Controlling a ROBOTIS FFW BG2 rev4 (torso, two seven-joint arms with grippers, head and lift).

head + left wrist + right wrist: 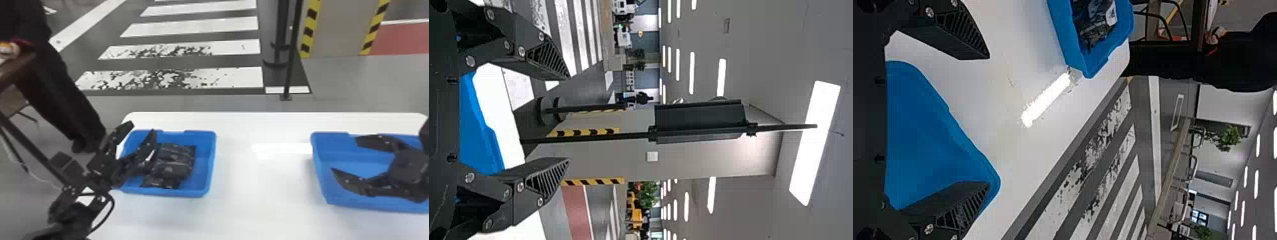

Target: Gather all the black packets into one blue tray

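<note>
In the head view, the black packets [174, 162] lie in a dark, overlapping pile in the left tray [204, 172], which stands on the left of the white desk [255, 198]; how many there are cannot be told, as their edges run together; the left gripper [141, 128] is over that tray's left side, its fingers apart, one of them beside the pile or just over it, and whether it touches cannot be told; on the right of the desk stands the right tray [338, 148], with the right gripper [345, 155] over it, fingers spread and nothing clamped; every packet that can be made out is in the left tray, so the gathering looks all but done, though the right gripper and the picture's edge hide part of the other tray.

In the left wrist view, the left gripper's fingers stand well apart with no packet between them, so what is left for this arm is probably just to draw clear.

In the right wrist view, the right gripper is likewise parted, with blue tray floor between its fingers; the packets lie in the left tray, across the desk; likely nothing remains but a last check and backing off.
</note>
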